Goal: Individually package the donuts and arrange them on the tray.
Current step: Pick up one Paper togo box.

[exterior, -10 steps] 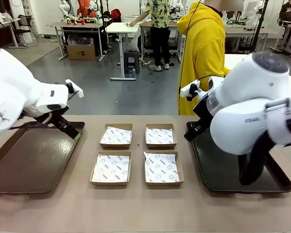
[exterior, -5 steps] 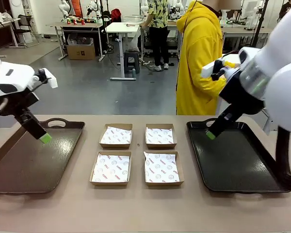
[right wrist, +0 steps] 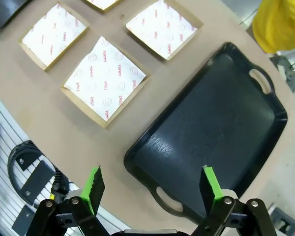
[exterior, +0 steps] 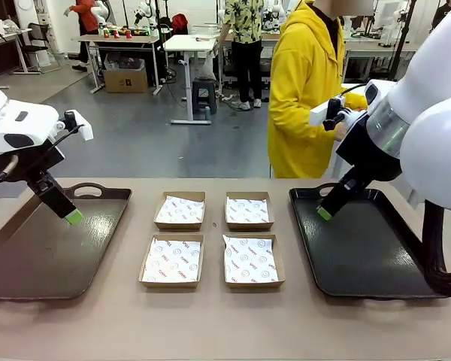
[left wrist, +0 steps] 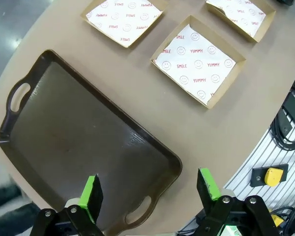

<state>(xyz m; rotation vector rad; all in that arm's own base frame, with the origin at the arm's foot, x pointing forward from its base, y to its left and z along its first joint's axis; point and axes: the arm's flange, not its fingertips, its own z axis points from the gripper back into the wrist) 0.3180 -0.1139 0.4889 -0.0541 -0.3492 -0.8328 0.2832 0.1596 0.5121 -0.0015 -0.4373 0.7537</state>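
1. left gripper (left wrist: 149, 187): fingers spread wide, nothing between them; brown tray (exterior: 37, 256) lies directly beneath it.
2. cardboard boxes (exterior: 171, 260): four, paper-lined, two by two on the table (exterior: 210, 323), between the two grippers.
3. right gripper (right wrist: 151, 186): fingers spread wide, empty; black tray (exterior: 361, 256) beneath it.
4. person (exterior: 304, 90): yellow hoodie, beyond the right gripper.

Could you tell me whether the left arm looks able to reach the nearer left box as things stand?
Probably yes. The left arm hangs over the brown tray with jaws open and empty, and the nearer left box lies uncovered beside that tray, with nothing between them.
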